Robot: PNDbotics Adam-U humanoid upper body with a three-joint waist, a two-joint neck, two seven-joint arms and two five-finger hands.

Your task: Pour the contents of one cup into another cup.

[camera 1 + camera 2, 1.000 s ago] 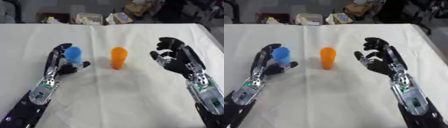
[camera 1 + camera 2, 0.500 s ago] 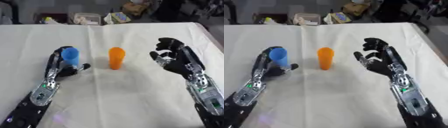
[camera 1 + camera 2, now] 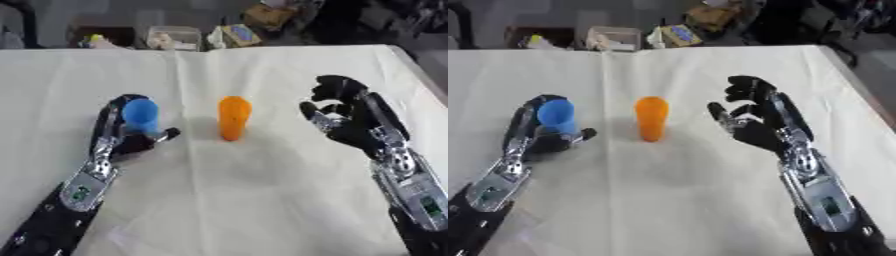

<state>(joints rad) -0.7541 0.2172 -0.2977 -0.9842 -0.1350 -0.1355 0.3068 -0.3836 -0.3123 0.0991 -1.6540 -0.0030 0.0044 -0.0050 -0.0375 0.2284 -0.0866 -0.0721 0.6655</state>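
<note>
Left hand (image 3: 122, 137) wraps blue cup (image 3: 141, 115); right hand (image 3: 350, 122) spread beside upright orange cup (image 3: 234, 117).

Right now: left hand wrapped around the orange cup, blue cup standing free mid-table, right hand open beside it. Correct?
Not quite: the colours are swapped. The left eye view shows the left hand curled round the blue cup, while the orange cup is the one standing free mid-table. The rest holds: the right hand is open beside the orange cup, apart from it.
</note>
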